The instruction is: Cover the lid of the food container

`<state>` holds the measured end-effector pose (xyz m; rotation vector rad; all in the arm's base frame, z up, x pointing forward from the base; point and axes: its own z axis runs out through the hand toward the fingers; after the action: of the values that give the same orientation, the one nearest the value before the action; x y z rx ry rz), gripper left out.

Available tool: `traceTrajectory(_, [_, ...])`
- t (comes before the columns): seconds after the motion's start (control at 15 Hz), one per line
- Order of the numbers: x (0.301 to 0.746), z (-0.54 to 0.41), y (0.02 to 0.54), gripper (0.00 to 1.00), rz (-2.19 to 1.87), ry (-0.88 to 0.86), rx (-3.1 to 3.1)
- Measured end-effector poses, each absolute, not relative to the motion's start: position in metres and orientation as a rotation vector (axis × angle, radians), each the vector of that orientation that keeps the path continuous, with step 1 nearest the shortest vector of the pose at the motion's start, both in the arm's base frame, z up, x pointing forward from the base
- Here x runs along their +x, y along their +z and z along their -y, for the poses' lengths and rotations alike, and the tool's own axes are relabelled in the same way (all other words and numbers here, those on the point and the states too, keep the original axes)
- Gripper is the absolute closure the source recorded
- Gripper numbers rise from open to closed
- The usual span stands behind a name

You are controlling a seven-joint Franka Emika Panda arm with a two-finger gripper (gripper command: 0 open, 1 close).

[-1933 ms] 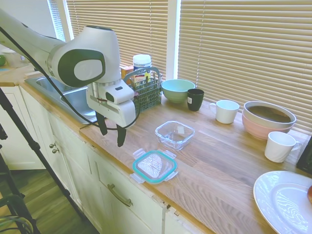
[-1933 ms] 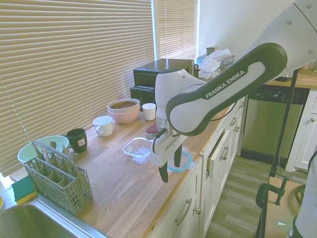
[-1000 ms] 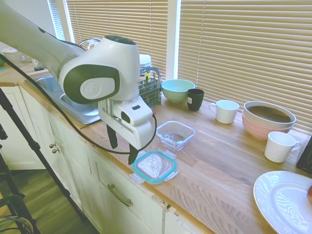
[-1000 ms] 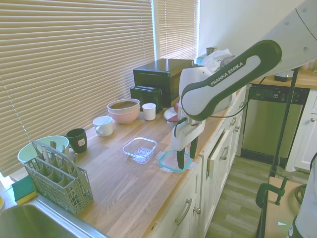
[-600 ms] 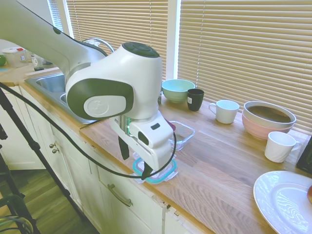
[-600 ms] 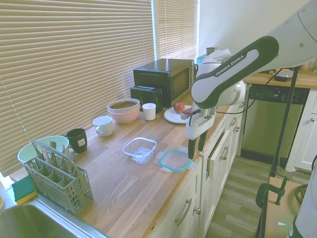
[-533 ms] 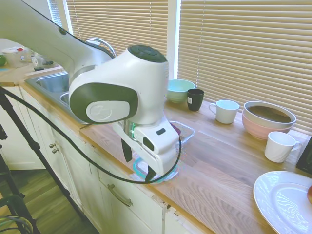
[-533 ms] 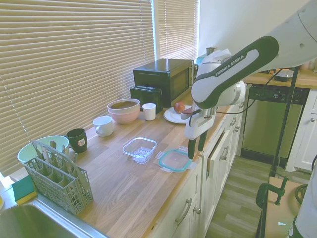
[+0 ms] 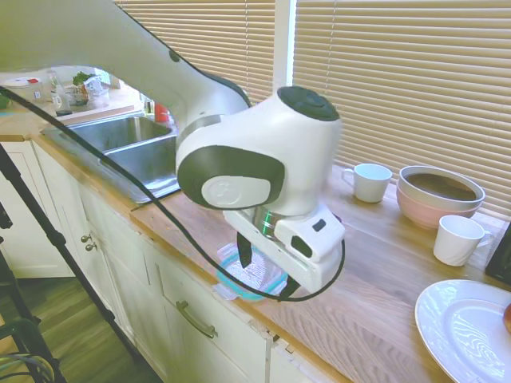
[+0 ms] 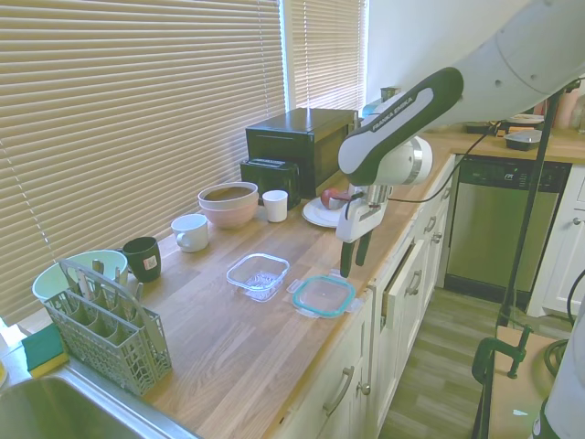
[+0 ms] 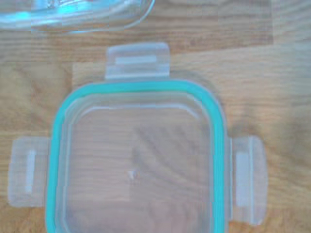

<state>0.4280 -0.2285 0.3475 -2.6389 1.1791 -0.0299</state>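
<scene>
**Teal-rimmed lid lies flat on the wooden counter, gripper above it with nothing held**

Teal edges the lid (image 10: 322, 295), which rests flat near the counter's front edge with its clear snap tabs spread out. The white arm reaches in over the counter (image 10: 219, 347) and bends down at the wrist, so the gripper (image 10: 352, 259) points downward. In the second exterior view it hangs at about 2 o'clock from the lid, clear of it, with its two dark fingers (image 10: 345, 261) spread wide apart and empty. In the first exterior view the arm's bulk covers part of the lid (image 9: 257, 274), but most of it shows under the gripper (image 9: 267, 275). The wrist view looks straight down on the lid (image 11: 138, 160), wood grain showing through it.

The food container (image 10: 258, 274) sits just beside the lid, at about 10 o'clock from it in the second exterior view, apart from it and uncovered. It is empty, with only light glinting in its bottom.

A pink bowl (image 10: 228, 203) with dark contents stands by the blinds, between two white mugs (image 10: 190, 232). A black cup (image 10: 142, 258), a green bowl (image 10: 57, 279) and a grey cutlery basket (image 10: 105, 334) stand toward the sink (image 9: 132, 148). A white plate (image 9: 463, 327) lies at the counter's other end.
</scene>
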Motion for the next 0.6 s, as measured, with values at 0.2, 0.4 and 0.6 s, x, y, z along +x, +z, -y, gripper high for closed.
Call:
traceTrajectory(0.2, [0.441, 0.240, 0.334, 0.00, -1.137, -0.005, -2.611])
traceTrajectory(0.4, [0.448, 0.251, 0.324, 0.00, -1.105, 0.021, -2.566])
traceTrajectory(0.6, [0.453, 0.254, 0.318, 0.00, -1.063, 0.067, -2.508])
